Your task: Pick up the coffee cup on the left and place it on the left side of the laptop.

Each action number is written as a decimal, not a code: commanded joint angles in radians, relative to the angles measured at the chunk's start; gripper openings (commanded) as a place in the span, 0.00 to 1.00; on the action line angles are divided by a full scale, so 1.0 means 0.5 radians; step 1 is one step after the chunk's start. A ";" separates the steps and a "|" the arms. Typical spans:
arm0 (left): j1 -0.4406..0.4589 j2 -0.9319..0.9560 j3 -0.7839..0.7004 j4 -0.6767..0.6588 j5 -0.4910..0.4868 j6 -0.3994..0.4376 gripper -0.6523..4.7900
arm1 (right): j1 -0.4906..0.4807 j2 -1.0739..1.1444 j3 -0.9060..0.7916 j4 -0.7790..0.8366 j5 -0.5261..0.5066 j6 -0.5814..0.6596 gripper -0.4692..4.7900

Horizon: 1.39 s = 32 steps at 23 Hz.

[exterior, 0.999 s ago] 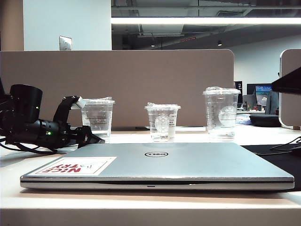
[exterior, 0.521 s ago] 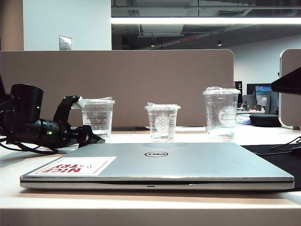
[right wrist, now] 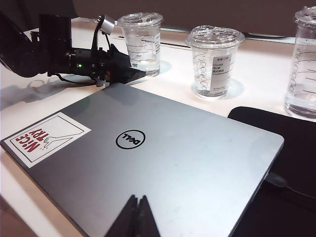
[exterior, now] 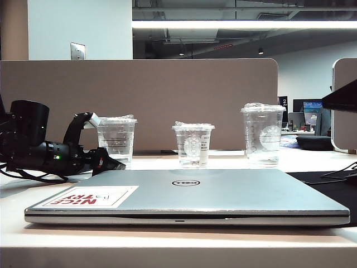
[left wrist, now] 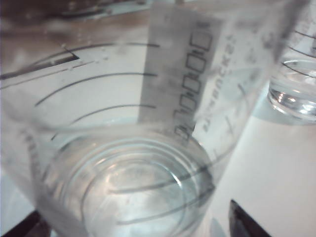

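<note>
The coffee cup (exterior: 116,140), clear with thin printed lines and crinkled film on top, stands on the white table behind the laptop's left corner. My left gripper (exterior: 103,143) lies level at it from the left, open, both fingers low near the base, one to each side. The cup's wall (left wrist: 128,148) fills the left wrist view, with a dark fingertip (left wrist: 244,223) off to each side. The silver Dell laptop (exterior: 223,192) lies shut at the front. My right gripper (right wrist: 137,198) hovers shut over the laptop lid (right wrist: 163,163), far from the cup (right wrist: 142,39).
A shorter clear cup with a logo (exterior: 193,144) stands mid-table and a taller one (exterior: 262,134) further right. A black mat (right wrist: 286,148) lies under the laptop's right edge. A beige partition (exterior: 167,95) closes off the back of the table.
</note>
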 commanded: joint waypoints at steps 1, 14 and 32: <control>-0.011 0.002 -0.002 0.102 0.043 -0.014 1.00 | 0.003 0.003 -0.008 0.028 0.003 -0.001 0.08; -0.011 0.179 0.005 0.472 0.075 -0.138 1.00 | 0.003 0.003 -0.008 0.027 0.003 -0.001 0.08; -0.011 0.214 0.051 0.468 0.080 -0.120 1.00 | 0.003 0.003 -0.008 0.028 0.003 -0.001 0.08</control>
